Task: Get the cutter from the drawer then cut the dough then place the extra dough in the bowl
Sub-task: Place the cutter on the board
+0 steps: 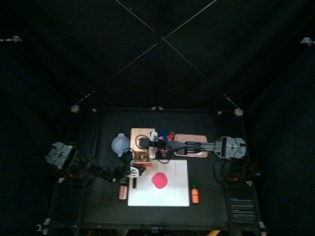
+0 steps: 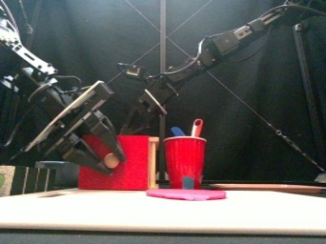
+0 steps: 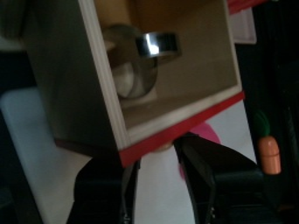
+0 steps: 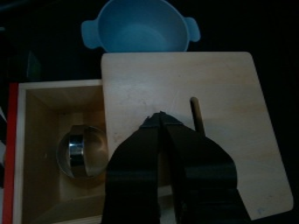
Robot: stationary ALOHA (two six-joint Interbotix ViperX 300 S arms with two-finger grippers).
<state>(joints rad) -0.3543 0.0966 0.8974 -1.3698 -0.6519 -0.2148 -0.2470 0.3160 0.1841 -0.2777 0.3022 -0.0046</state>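
Observation:
The pale wooden box (image 4: 211,96) stands behind the white cutting board (image 1: 180,197), and its drawer with the red front (image 3: 187,125) is pulled open. The round metal cutter (image 3: 145,54) lies inside the drawer, also visible as the cutter (image 4: 80,154) in the right wrist view. My left gripper (image 3: 162,171) is shut on the drawer's knob at the red front. My right gripper (image 4: 165,128) is shut, its tips resting on the box's top beside the slot. A pink dough disc (image 1: 161,182) lies on the board. The blue-grey bowl (image 4: 142,26) sits to the left of the box.
A red cup (image 2: 185,158) with a blue and a red toy knife stands beside the box. An orange carrot toy (image 3: 270,154) lies at the board's edge, and another orange toy (image 1: 194,194) lies near the board's left side.

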